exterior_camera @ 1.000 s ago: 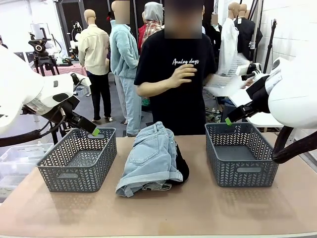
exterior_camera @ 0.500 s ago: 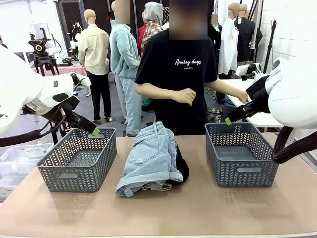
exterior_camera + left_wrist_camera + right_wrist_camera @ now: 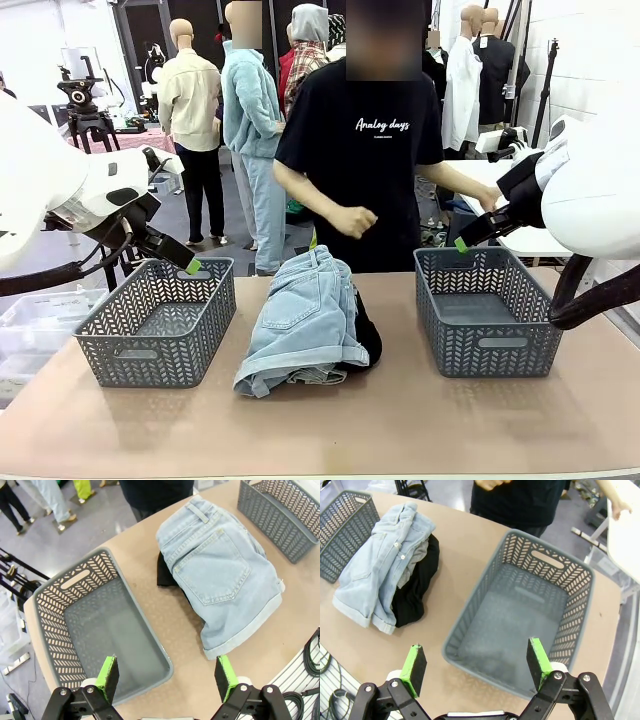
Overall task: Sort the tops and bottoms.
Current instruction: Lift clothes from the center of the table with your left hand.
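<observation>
Centrally, the clothes [image 3: 312, 335] are heaped between two baskets, with denim shorts [image 3: 295, 310] laid on top. The left gripper [image 3: 166, 678] is spread wide above the left basket [image 3: 140, 350]. The right gripper [image 3: 476, 666] is spread likewise above the right basket [image 3: 490, 345], with nothing held.

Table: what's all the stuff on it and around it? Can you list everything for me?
table: 1, tan, between the robot and the person
baskets: 2, grey, nothing in them; left basket and right basket, one on each side of the clothes pile
denim shorts: 1, light blue, on top of the pile in the middle of the table
black garment: 1, black, under the shorts
grey cloth: a bit, grey, tucked between the shorts and the black garment
person: 1, black T-shirt with white lettering, at the far side
person's hands: 2, one at the waist, one on a white table to the side
left gripper: open, above the left basket
right gripper: open, above the right basket
</observation>
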Robot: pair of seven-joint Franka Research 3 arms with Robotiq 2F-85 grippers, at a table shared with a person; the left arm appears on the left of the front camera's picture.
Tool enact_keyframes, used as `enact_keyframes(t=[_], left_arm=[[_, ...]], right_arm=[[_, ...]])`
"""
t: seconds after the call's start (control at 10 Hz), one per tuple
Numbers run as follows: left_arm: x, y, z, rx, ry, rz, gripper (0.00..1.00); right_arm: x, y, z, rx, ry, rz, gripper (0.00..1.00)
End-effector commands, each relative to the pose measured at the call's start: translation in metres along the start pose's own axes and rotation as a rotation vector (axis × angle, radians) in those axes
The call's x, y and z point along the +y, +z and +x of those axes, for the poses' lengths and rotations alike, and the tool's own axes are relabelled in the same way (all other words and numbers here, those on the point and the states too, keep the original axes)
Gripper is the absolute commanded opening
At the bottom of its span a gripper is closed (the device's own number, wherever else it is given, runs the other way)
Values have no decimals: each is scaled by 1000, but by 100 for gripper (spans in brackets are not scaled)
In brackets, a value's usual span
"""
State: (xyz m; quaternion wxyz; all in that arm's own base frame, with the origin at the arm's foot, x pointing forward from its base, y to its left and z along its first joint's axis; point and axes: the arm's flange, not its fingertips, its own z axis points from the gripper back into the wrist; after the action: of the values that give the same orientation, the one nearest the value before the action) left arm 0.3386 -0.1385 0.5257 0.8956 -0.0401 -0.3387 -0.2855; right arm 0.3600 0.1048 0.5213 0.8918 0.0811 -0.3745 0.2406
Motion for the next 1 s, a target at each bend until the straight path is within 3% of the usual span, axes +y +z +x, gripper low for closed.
enact_keyframes(t=[0.0, 0.9], left_arm=[[2, 0, 0, 1, -8, 7, 100], [2, 0, 0, 1, -8, 7, 100]], right_arm=[[-1, -1, 0, -8, 0, 2, 100], [-1, -1, 0, -8, 0, 2, 100]])
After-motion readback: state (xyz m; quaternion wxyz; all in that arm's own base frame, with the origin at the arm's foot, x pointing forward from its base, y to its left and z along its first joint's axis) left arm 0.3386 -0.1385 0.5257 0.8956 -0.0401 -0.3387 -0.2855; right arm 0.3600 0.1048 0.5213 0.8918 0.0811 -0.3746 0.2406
